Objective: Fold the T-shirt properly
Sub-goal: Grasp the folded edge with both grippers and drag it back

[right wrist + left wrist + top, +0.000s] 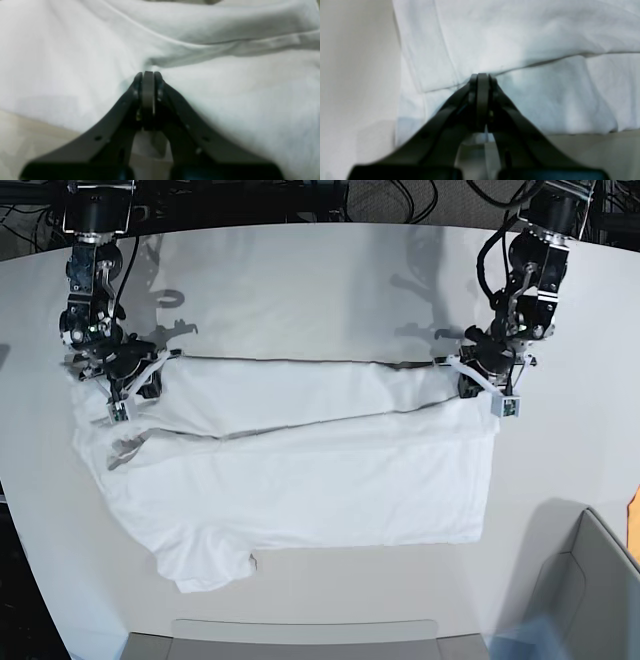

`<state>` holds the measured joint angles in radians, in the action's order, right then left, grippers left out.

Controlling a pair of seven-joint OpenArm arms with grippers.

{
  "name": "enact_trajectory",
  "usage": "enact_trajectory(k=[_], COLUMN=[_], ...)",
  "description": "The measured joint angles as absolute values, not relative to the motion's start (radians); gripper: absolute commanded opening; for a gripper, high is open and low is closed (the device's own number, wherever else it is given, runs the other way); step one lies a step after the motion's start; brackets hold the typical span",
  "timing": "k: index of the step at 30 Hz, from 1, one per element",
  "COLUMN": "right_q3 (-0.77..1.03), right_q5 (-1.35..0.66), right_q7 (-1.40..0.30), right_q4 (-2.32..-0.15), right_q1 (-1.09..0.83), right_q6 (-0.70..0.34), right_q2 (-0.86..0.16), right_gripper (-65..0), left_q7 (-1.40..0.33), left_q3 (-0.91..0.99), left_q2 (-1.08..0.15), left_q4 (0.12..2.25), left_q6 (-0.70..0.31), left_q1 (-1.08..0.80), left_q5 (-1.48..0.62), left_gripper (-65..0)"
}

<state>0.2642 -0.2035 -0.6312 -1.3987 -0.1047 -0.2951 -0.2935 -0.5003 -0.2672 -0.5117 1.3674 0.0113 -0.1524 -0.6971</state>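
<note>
At far hem, T-shirt (300,470) cloth hides both clamped tool tips

Each arm is built of black housings with exposed black cables looped along the upper links at the top corners of the base view. The left gripper (482,77) and right gripper (148,75) have matte black, curved fingers with small screw holes. A small white block sits near each gripper's tip.

Both arms reach down, wrists bent. Left hand (482,77) jaws fully closed, pinching T-shirt (300,470) fold. Right hand (148,75) same config, opp. end.
</note>
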Motion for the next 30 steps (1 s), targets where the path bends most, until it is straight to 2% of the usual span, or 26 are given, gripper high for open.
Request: enact_trajectory(k=[10,16,19,22,26,30], right_q3=[0.265,0.270,0.273,0.323,0.369,0.377], right_q5=[-0.208,-0.233,-0.229,-0.245,-0.245,-0.239], right_q7=[-0.628,-0.577,-0.591,-0.628,-0.654,-0.684], right_q4=[-1.558,-1.567,-1.600,-1.651,-1.701,-1.744], right_q1=[-0.282,-0.340,-0.371,-0.433,-0.483,-0.520], right_q6=[-0.297,-0.303,-0.356,-0.451,-0.476,-0.483], right_q2=[-0.294,-0.296,-0.296,-0.273,-0.227,-0.226], right_gripper=[-65.0,-65.0,-65.0,-65.0,-65.0,-65.0], left_q7=[-0.253,-0.009,0.040,0.105,0.095,-0.052], left_q3=[-0.260,-0.255,-0.204,-0.160,-0.120,-0.062], left_q2=[-0.609,-0.652,-0.643,-0.643,-0.645,-0.645], left_q4=[1.411,1.412,1.415,1.417,1.444,1.523], left_q6=[-0.007,0.009,-0.006,-0.011,0.001,0.005], left_q1=[-0.379,-0.555,-0.636,-0.730,-0.797,-0.832], left_q5=[-0.694,-0.672,-0.669,-0.670,-0.670,-0.674], left_gripper=[-65.0,-65.0,-65.0,-65.0,-65.0,-65.0])
